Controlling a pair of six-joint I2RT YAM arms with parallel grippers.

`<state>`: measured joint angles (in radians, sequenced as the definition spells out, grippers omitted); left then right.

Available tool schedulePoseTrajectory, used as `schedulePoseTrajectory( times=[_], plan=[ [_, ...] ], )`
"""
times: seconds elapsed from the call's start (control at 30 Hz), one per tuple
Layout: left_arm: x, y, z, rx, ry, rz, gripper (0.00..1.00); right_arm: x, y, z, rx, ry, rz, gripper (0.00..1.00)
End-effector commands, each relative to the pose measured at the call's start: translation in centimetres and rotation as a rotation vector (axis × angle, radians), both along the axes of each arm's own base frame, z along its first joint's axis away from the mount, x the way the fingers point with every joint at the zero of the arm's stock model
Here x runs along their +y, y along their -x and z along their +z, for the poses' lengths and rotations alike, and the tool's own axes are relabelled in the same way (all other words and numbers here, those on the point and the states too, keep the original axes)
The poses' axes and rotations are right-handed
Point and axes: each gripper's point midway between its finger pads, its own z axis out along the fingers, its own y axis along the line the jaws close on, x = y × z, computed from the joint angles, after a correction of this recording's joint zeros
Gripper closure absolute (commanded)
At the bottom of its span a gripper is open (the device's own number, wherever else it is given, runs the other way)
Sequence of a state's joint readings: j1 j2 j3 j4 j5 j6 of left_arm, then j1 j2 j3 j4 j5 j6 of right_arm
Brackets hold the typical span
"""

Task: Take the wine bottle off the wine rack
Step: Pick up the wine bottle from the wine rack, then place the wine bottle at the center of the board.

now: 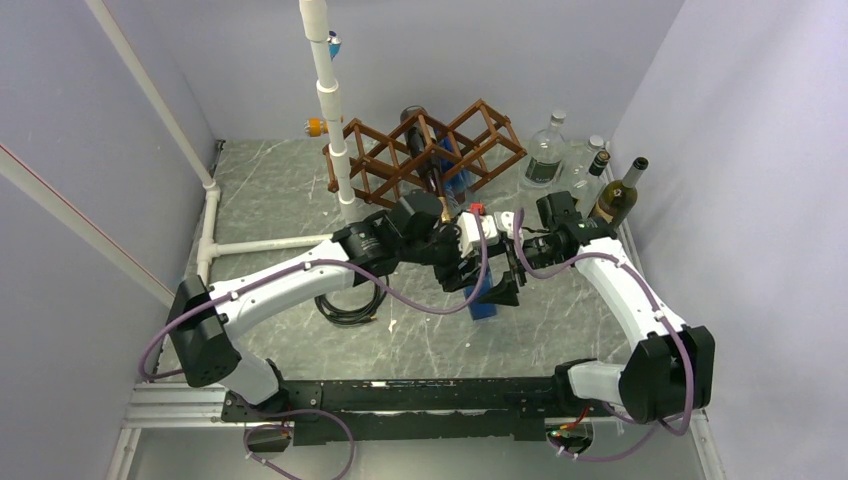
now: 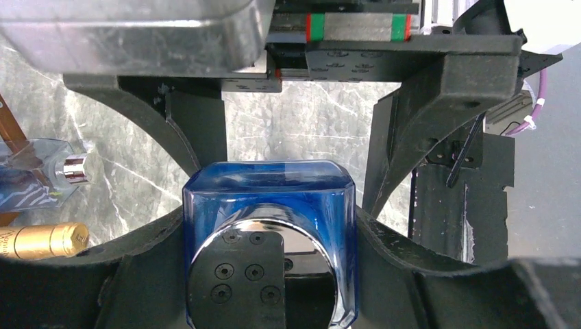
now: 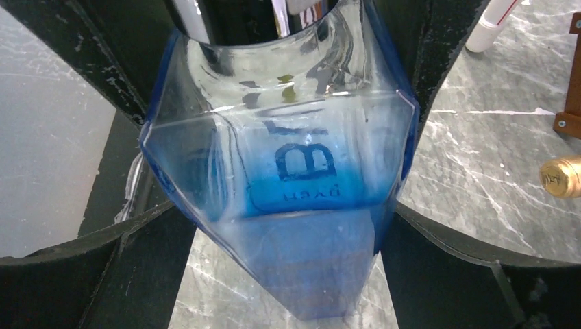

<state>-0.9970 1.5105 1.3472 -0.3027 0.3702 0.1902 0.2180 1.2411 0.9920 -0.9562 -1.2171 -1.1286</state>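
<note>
The wine bottle (image 1: pixel 487 295), square and of blue glass, hangs over the middle of the table, out of the dark brown wine rack (image 1: pixel 470 140) behind it. My left gripper (image 1: pixel 465 270) is shut on the wine bottle; the left wrist view has its fingers pressed on both sides of the bottle (image 2: pixel 270 199) near its shoulder. The right gripper (image 1: pixel 505 280) comes in from the right. Its open fingers stand on either side of the bottle's lower body (image 3: pixel 288 178).
A dark bottle (image 1: pixel 418 140) lies in the rack, with a gold-foil neck (image 3: pixel 562 177) and a clear bottle with a silver cap (image 2: pixel 72 168) low at its front. Several bottles (image 1: pixel 545 155) stand at the back right. A white pipe frame (image 1: pixel 330 100) rises left of the rack.
</note>
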Motion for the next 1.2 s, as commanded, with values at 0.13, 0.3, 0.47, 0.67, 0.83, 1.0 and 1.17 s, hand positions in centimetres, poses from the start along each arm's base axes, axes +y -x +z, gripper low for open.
schedulePoseTrajectory(
  times=[0.13, 0.3, 0.47, 0.67, 0.83, 1.0, 1.17],
  plan=[
    [-2.2, -0.1, 7.7, -0.107, 0.192, -0.071, 1.0, 0.8, 0.7, 0.2, 0.0, -0.086, 0.052, 0.06],
    [-2.2, -0.2, 7.6, -0.108, 0.194, -0.068, 1.0, 0.8, 0.6, -0.4, -0.003, -0.084, 0.053, 0.12],
    [-2.1, -0.3, 7.7, -0.101, 0.205, -0.052, 1.0, 0.8, 0.3, -0.9, -0.012, -0.075, 0.054, 0.43],
    [-1.5, -0.6, 8.2, -0.092, 0.233, 0.002, 0.59, 0.7, 0.3, -1.4, -0.013, -0.06, 0.058, 0.89],
    [-0.2, -0.1, 9.4, -0.108, 0.294, 0.029, 0.05, 0.5, 0.5, -1.7, -0.024, -0.048, 0.075, 1.0],
    [1.3, 0.6, 10.3, -0.129, 0.337, 0.026, 0.01, 0.3, 0.8, -1.5, -0.03, -0.053, 0.087, 1.0],
    [3.7, 0.1, 10.4, -0.151, 0.322, 0.086, 0.01, -0.2, 0.5, -1.2, -0.024, -0.057, 0.07, 1.0]
  ],
)
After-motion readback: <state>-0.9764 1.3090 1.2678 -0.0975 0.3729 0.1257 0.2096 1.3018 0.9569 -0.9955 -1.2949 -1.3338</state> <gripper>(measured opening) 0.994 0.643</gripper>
